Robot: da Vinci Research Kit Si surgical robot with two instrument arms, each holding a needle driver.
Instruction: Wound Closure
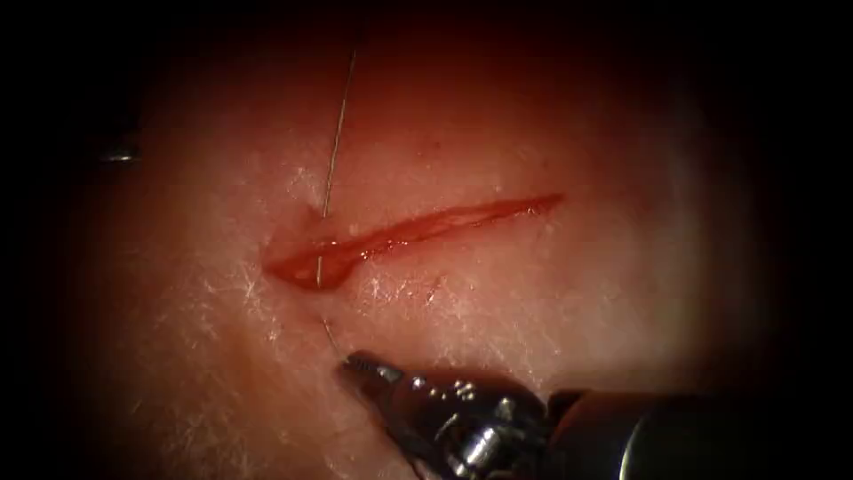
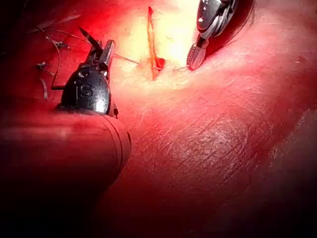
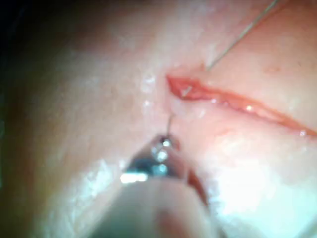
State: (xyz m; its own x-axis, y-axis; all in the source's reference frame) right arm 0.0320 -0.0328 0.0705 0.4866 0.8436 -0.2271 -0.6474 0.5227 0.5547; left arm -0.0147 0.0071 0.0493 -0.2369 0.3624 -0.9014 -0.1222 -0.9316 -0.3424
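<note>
I see one cut point(image 1: 418, 233), one thread point(image 1: 338, 133) running far to near across its left end. My right gripper point(image 1: 355, 363) pinches the thread; my left gripper point(image 2: 99, 45) is wide, holding nothing.

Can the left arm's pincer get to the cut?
Probably yes. Bare tissue lies between the left pincer and the cut, crossed only by thread. The right pincer, seemingly gripping thread, sits across the cut. What the left holds is unclear.

Endoscope view dark-edged, centre lit; left wrist view glares; right wrist view blurred.
</note>
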